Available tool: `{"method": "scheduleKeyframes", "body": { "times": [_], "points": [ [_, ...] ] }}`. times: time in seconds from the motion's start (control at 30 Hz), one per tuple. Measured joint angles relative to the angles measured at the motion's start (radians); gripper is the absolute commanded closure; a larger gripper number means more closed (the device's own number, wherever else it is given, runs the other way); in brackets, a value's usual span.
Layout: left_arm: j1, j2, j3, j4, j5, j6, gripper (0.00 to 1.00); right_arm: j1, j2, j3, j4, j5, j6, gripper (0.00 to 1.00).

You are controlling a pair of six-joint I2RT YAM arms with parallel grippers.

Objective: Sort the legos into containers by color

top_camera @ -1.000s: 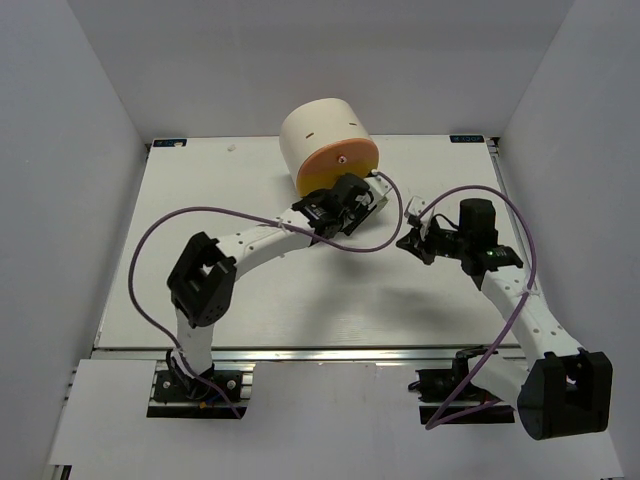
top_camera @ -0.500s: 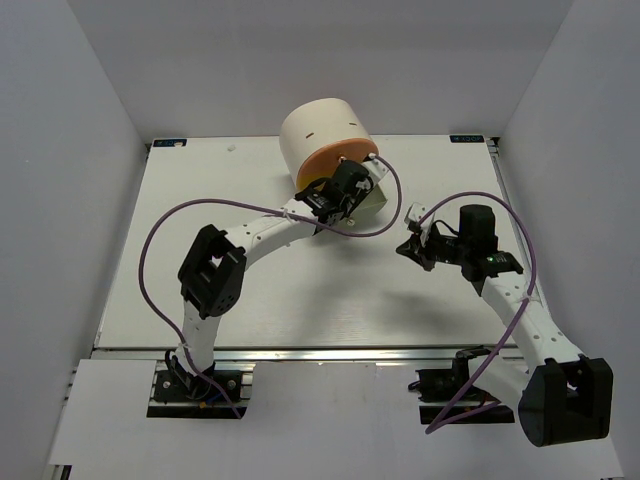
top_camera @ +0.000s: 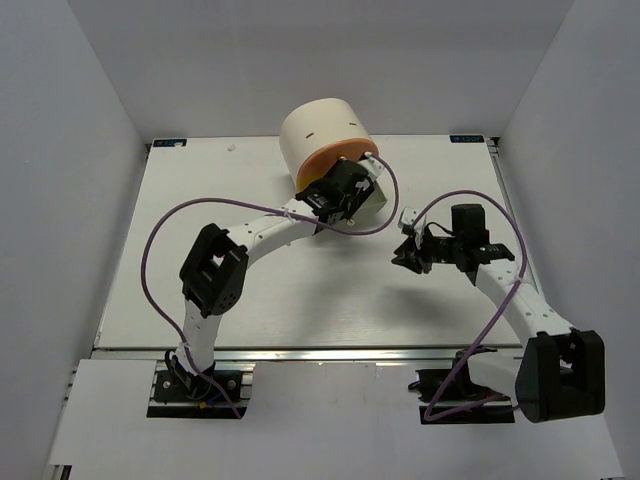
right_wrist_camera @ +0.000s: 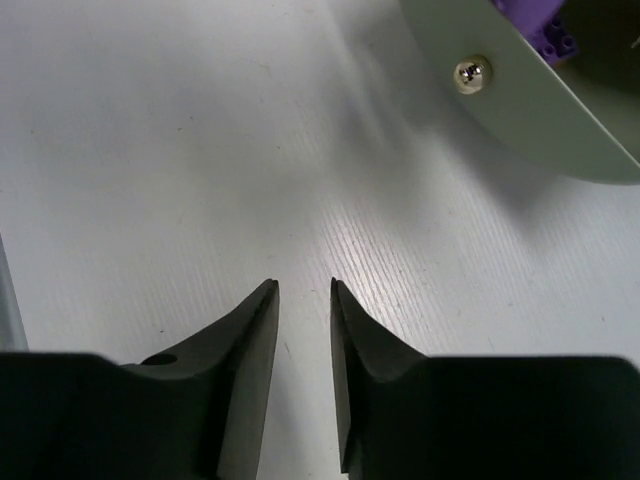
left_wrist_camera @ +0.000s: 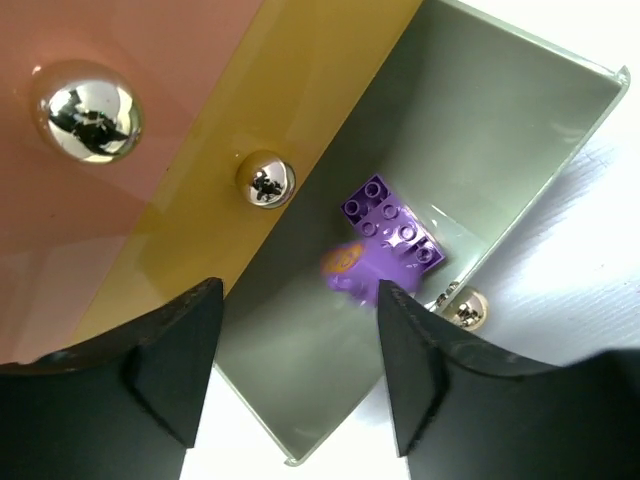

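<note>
L gripper: my fingers apart, nothing btwn them, hovering over pulled-out grey-green drawer at front of cabinet, far centre of table. Inside drawer: purple lego lying studs up, near drawer's front wall. Second purple lego just beside it, blurred, can't tell if touching. Yellow drawer & peach-orange drawer fronts stacked above. R gripper: narrow gap, holding nothing, well above table, right of grey-green drawer, its knob in view.
</note>
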Motion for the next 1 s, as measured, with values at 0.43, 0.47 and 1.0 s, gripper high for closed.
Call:
{"method": "scheduleKeyframes", "body": {
  "times": [0.43, 0.47, 1.0],
  "points": [
    [0.002, -0.422, -0.266, -0.068, 0.146, -0.339, 0.5, 0.061, 0.47, 0.36, 0.008, 0.024, -0.273, 1.0],
    [0.002, -0.513, -0.328, -0.071, 0.156, -0.377, 0.35, 0.071, 0.511, 0.399, 0.012, 0.041, -0.28, 1.0],
    [0.003, -1.241, -0.946, -0.139, 0.136, -0.856, 0.16, 0.211, 0.748, 0.51, 0.395, 0.45, -0.084, 1.0]
  ]
}}
